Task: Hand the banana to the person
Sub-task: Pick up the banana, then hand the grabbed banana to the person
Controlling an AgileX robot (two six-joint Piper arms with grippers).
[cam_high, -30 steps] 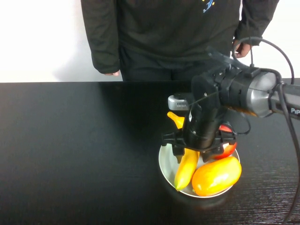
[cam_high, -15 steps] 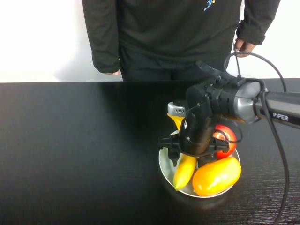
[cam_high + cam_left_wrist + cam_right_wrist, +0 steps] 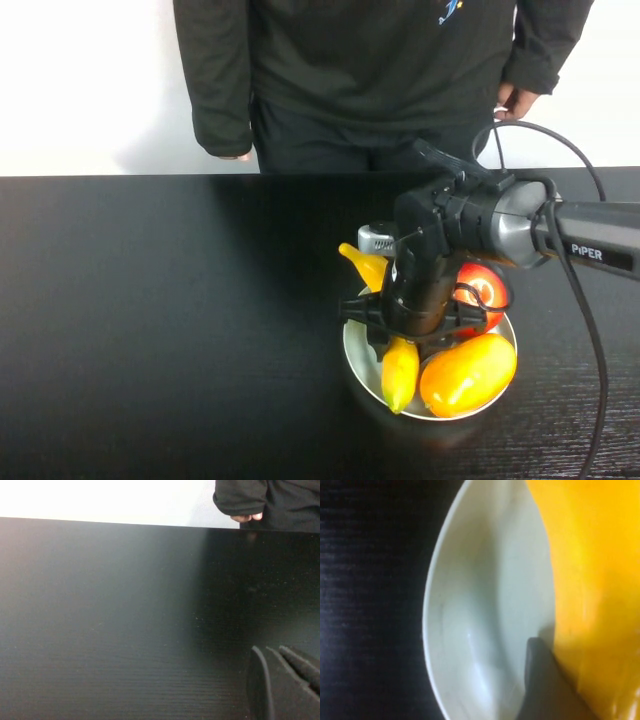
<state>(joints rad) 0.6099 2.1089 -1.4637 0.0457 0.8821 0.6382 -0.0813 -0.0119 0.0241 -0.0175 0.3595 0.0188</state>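
The yellow banana (image 3: 399, 368) lies in the white plate (image 3: 358, 352), its stem (image 3: 360, 265) sticking out past the far rim. My right gripper (image 3: 408, 335) is down over the banana's middle and closing on it. In the right wrist view one dark finger (image 3: 540, 680) presses against the banana (image 3: 590, 580) above the plate (image 3: 485, 605). The person (image 3: 370, 70) in a dark sweater stands behind the table, hands hanging at the sides. My left gripper (image 3: 282, 682) shows only in the left wrist view, shut, well above bare table.
A plump yellow-orange mango (image 3: 468, 375) and a red fruit (image 3: 482, 290) share the plate beside the banana. The black table (image 3: 150, 300) runs wide to the left. The person's hand (image 3: 238, 155) hangs at the far table edge; it also shows in the left wrist view (image 3: 245, 517).
My right gripper has come down lower onto the banana. The banana has turned, its stem swinging left and its near tip shifting right. The person has barely moved.
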